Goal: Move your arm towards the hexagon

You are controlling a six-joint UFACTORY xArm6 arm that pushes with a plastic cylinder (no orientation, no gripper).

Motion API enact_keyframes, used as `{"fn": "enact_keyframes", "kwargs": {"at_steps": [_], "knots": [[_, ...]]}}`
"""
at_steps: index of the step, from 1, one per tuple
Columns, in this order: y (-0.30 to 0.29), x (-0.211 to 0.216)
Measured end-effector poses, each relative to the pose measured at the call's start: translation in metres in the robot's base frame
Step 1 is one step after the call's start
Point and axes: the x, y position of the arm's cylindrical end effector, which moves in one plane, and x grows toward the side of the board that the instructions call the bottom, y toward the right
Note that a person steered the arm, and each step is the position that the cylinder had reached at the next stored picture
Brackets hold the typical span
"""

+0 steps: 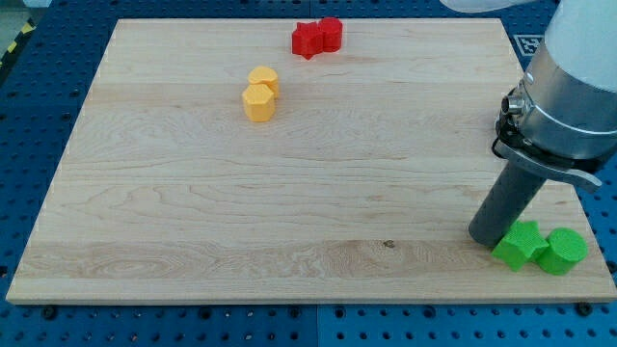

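A pale wooden counter fills the view, grain running left to right under even, bright light. Around it sits a blue perforated base dotted with holes, and yellow-black hazard tape shows at top left.

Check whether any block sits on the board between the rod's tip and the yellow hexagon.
Nothing visible does. My tip rests at the view's lower right beside the green blocks; bare board runs up-left to the yellow hexagon. The red blocks lie off that line.

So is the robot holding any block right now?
No, nothing is held. My tip only pushes; it sits beside the green blocks.
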Motion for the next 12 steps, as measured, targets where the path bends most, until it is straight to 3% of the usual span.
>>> {"fn": "enact_keyframes", "kwargs": {"at_steps": [2,4,12], "knots": [[-0.018,-0.010],[-0.062,-0.052],[-0.062,-0.066]]}}
